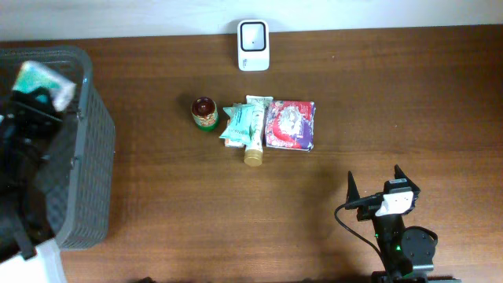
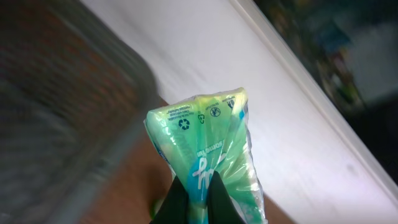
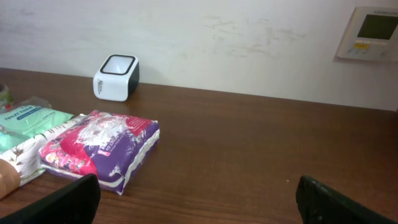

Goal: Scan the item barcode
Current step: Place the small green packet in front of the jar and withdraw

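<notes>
A green plastic pack is pinched between the black fingers of my left gripper, which is shut on it. From overhead, that pack and the left gripper hang above the grey basket at the far left. No barcode shows on the pack's visible side. The white scanner stands at the table's back edge, and the right wrist view shows the scanner by the wall. My right gripper is open at the front right, and nothing lies in the right gripper.
Mid-table lie a brown jar, a green pack, a tube and a purple-red pack. The purple-red pack is left of my right fingers. The blurred basket fills the left of the left wrist view.
</notes>
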`<act>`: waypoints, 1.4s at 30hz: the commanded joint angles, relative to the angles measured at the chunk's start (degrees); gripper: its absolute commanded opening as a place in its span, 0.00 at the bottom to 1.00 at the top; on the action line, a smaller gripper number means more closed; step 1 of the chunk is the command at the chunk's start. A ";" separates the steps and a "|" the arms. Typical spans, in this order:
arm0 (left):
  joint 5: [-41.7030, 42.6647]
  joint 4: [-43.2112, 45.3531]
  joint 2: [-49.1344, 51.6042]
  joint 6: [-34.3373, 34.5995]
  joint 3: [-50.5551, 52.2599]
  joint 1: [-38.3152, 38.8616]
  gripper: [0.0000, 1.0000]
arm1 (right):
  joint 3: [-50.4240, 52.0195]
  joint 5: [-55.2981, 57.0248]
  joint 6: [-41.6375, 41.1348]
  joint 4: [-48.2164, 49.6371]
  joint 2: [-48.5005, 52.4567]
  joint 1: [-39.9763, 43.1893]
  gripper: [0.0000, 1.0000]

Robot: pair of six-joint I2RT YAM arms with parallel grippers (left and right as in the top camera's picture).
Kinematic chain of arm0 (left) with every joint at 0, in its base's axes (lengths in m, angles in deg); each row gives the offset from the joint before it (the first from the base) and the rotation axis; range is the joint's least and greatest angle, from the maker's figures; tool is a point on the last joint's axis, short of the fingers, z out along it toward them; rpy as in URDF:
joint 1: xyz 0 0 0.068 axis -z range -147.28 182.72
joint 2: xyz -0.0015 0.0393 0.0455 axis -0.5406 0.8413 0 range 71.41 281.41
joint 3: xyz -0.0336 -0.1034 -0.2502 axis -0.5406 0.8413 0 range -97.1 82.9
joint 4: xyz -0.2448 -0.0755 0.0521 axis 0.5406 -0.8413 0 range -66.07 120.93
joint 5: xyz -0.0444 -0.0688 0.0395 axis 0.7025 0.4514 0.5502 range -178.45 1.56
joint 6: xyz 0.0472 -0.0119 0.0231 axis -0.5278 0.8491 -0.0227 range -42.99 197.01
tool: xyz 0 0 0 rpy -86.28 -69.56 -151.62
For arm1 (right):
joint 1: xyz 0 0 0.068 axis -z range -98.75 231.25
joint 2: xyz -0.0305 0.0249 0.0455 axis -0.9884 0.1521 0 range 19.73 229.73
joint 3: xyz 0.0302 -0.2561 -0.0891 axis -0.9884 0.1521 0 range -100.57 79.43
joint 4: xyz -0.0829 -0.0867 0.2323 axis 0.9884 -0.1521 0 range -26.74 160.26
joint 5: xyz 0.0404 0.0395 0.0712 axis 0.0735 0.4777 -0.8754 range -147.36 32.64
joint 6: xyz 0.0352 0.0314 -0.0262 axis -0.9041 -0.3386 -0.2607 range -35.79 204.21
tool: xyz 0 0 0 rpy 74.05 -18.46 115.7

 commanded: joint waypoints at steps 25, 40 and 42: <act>-24.30 -23.87 44.41 -15.13 -9.73 49.05 0.89 | 0.52 0.09 -0.24 0.02 -0.33 0.31 0.99; -27.89 -47.78 35.85 -12.55 -36.72 32.61 0.99 | 0.52 0.09 -0.24 0.02 -0.33 0.31 0.99; -27.87 -47.28 35.85 -7.58 -36.72 29.33 0.99 | 0.52 0.11 -0.24 0.02 -0.33 0.31 0.99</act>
